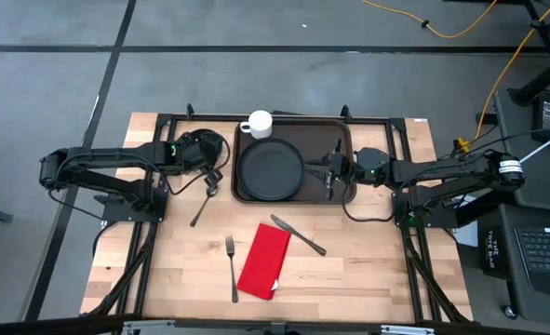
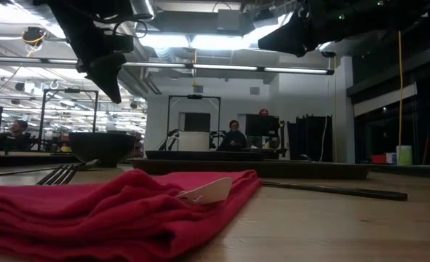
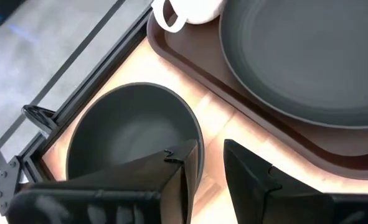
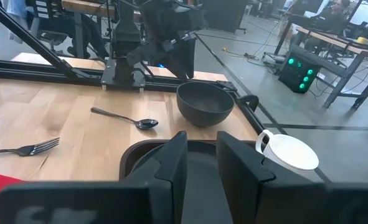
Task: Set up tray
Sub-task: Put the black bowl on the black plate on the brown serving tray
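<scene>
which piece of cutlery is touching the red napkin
The knife: its tip overlaps the red napkin's upper corner. The fork lies apart beside it; the spoon sits farther off.

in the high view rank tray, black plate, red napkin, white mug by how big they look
1. Dark brown rectangular tray
2. Round black plate, lying in the tray
3. Red cloth napkin, narrower than the plate
4. White mug, clearly smallest, at the tray's corner
</scene>
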You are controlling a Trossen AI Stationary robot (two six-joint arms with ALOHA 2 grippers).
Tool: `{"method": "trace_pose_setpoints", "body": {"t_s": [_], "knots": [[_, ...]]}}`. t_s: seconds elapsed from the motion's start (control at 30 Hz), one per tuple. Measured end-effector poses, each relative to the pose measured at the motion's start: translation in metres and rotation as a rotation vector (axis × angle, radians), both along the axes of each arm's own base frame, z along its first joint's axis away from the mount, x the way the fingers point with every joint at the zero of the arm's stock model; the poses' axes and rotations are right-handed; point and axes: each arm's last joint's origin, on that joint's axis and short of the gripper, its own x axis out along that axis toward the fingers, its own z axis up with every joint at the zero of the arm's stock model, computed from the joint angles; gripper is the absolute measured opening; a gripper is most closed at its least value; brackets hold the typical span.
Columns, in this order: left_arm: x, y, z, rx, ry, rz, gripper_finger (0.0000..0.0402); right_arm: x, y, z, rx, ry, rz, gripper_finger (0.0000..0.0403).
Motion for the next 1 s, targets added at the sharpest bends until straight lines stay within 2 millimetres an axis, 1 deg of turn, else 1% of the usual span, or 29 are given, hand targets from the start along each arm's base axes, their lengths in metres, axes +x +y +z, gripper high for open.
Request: {"method": "trace_pose_setpoints", "body": {"t_s": [0.13,0.23,0.33,0.53,0.63,0.83,1.0], "knots": [[0.0,0.0,0.0,0.019,0.014,-0.007,0.0074,0.0,0.0,0.0,0.003,0.003,0.0,0.0092],[0.0,0.0,0.0,0.013,0.005,0.005,0.0083,0.0,0.0,-0.001,0.004,0.006,-0.001,0.0092],[0.0,0.0,0.0,-0.01,-0.015,0.019,0.0102,0.0,0.0,-0.001,0.006,0.008,-0.001,0.0092],[0.0,0.0,0.0,-0.002,-0.006,0.011,0.015,0.0,0.0,-0.001,0.007,0.013,-0.001,0.0092],[0.0,0.0,-0.001,-0.036,-0.024,0.018,0.0165,0.0,0.0,-0.002,0.007,0.017,-0.001,0.0092],[0.003,0.007,-0.008,-0.15,-0.047,0.096,0.0171,0.0,0.0,-0.002,0.007,0.017,-0.001,0.0092],[0.008,0.018,-0.021,-0.166,0.035,0.113,0.0171,0.0,0.0,-0.002,0.007,0.017,0.0,0.0092]]}}
